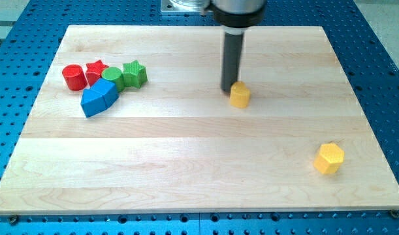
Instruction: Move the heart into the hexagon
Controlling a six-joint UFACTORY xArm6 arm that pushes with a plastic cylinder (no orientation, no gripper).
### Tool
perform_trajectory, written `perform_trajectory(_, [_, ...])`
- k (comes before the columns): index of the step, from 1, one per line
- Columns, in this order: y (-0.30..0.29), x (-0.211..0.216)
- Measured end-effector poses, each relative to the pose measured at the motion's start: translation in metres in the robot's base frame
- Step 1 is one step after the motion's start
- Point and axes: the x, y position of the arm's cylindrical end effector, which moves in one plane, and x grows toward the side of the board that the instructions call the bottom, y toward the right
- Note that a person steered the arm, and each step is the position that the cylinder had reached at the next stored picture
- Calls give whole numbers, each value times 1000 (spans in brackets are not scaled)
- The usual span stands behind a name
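A small yellow heart block (239,95) lies on the wooden board (186,163) a little right of the middle, toward the view's top. A yellow hexagon block (329,158) lies at the lower right of the board, well apart from the heart. My tip (228,89) is at the end of the dark rod, touching or almost touching the heart's upper left side.
A cluster of blocks sits at the upper left: a red cylinder (73,77), a red star (96,70), a green cylinder (112,77), a green star (134,74) and two blue blocks (98,98). A blue perforated table (375,59) surrounds the board.
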Motion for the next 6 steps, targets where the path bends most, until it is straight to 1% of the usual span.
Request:
perform_trajectory(1, [23,13])
perform_trajectory(3, [-23,18])
perform_trajectory(5, [80,86])
perform_trajectory(6, [103,89])
